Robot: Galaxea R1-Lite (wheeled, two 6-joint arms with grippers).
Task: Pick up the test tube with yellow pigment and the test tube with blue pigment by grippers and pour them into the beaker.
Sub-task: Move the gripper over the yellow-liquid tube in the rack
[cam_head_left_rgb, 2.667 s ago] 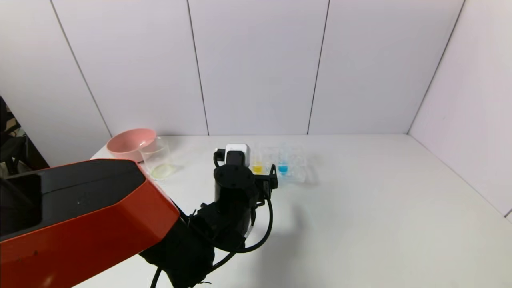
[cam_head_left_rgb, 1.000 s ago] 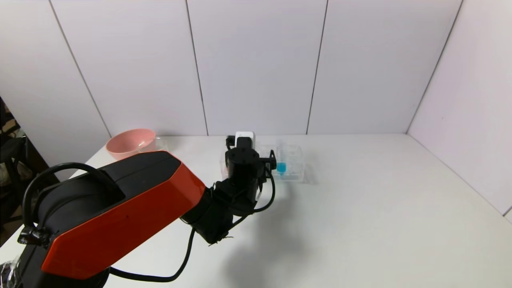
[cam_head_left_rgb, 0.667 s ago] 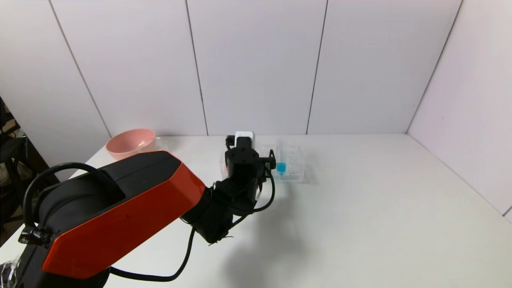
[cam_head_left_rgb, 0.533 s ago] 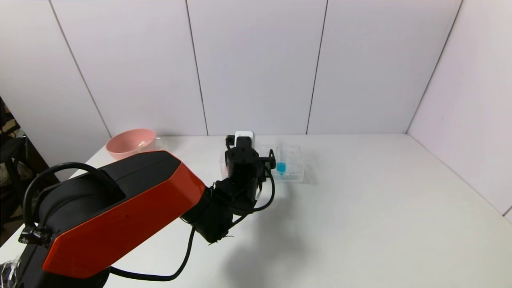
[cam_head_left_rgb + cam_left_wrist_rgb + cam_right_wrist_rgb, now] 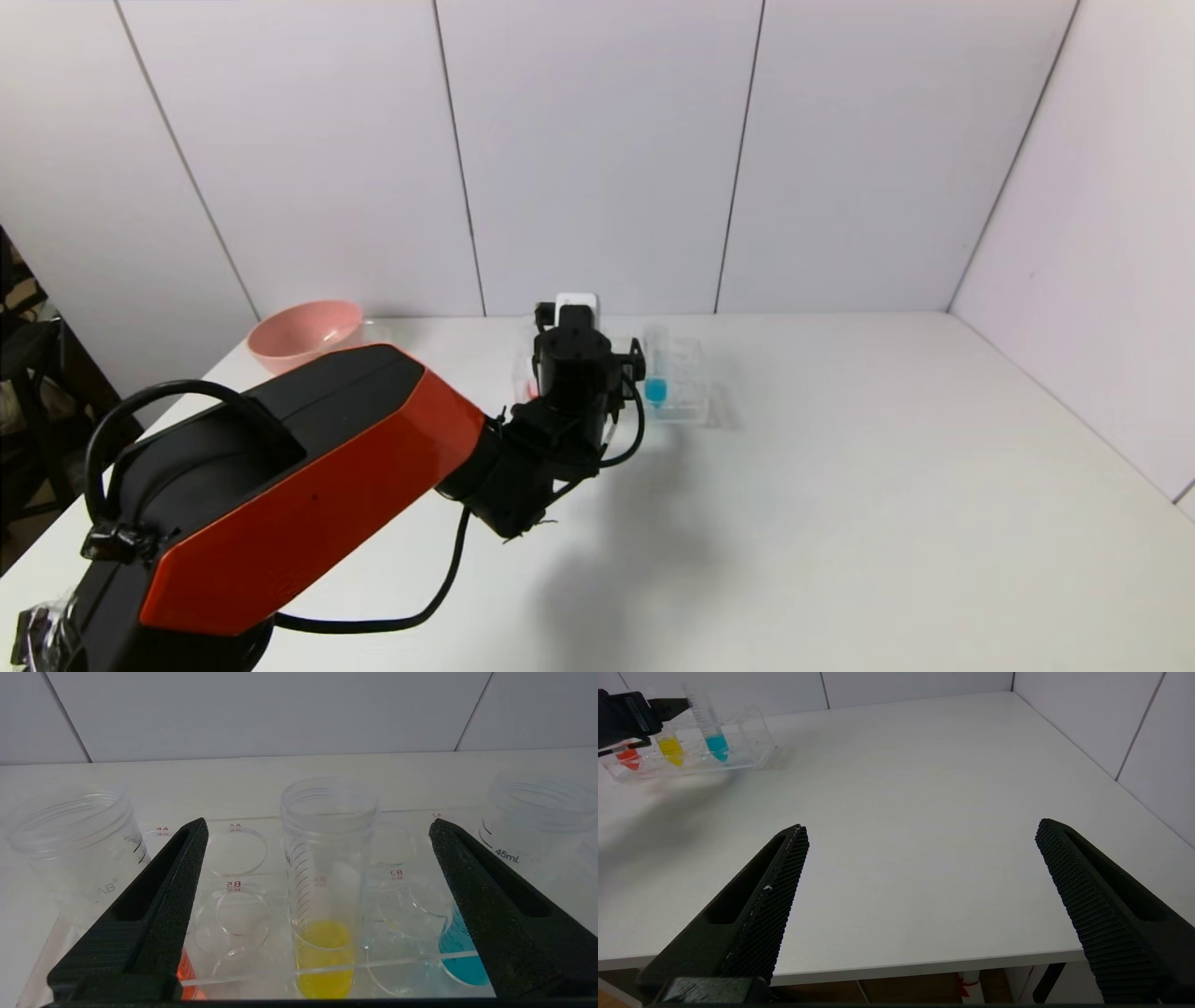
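Observation:
The test tube with yellow pigment [image 5: 327, 882] stands upright in a clear rack [image 5: 243, 849], centred between the fingers of my left gripper [image 5: 318, 823]. That gripper is open and touches nothing. The test tube with blue pigment [image 5: 467, 970] stands two places over, partly behind one finger. From the head view the left gripper [image 5: 571, 364] hides the yellow tube, and the blue tube [image 5: 656, 387] shows beside it. Only the beaker's rim [image 5: 373, 329] shows, next to the pink bowl. My right gripper [image 5: 920, 828] hangs open over the table's front edge, far from the rack.
A red-tipped tube [image 5: 74, 844] stands in the rack on the yellow tube's other side. The pink bowl [image 5: 303, 331] sits at the table's far left. My orange left arm [image 5: 299, 485] covers the near left of the table. The white walls close in behind and to the right.
My left arm has stretched farther toward the rack, and its gripper now covers the yellow tube in the head view. The jaws have stayed open. The tubes have not moved.

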